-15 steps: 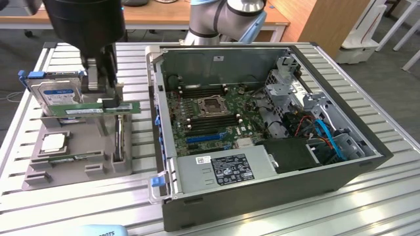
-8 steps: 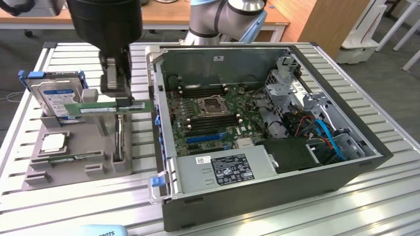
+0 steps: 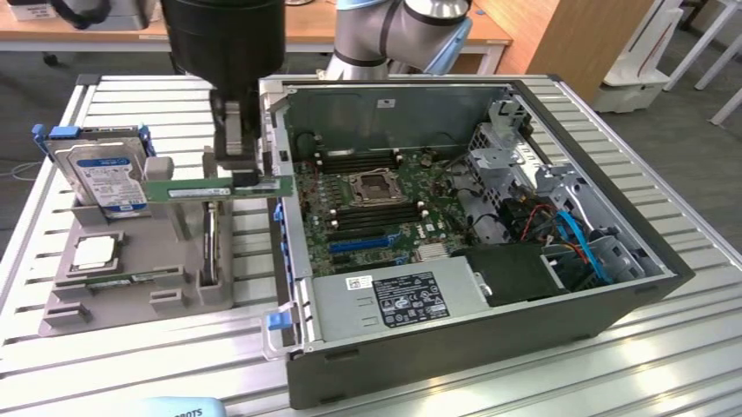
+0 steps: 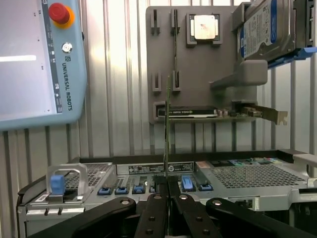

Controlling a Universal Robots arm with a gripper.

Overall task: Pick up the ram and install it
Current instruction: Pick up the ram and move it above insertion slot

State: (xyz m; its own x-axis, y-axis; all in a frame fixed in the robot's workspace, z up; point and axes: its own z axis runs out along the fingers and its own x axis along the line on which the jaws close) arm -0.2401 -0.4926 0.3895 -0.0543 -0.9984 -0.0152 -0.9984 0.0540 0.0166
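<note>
Bright, even indoor light, soft shadow inside the computer case (image 3: 487,352), pale glare on the ribbed table (image 4: 119,74).

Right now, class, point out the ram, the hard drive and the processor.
ram (image 3: 191,189): exterior view, on its green face.
hard drive (image 3: 108,181): exterior view, middle of its blue-white label.
processor (image 3: 96,252): exterior view, centre of its silver lid.

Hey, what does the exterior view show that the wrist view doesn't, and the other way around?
Exterior view: the motherboard with its processor socket and blue cables. Wrist view: a teach pendant with a red button. Both: the gripper shut on the ram, the hard drive, the processor chip, the grey holder, the computer case.
</note>
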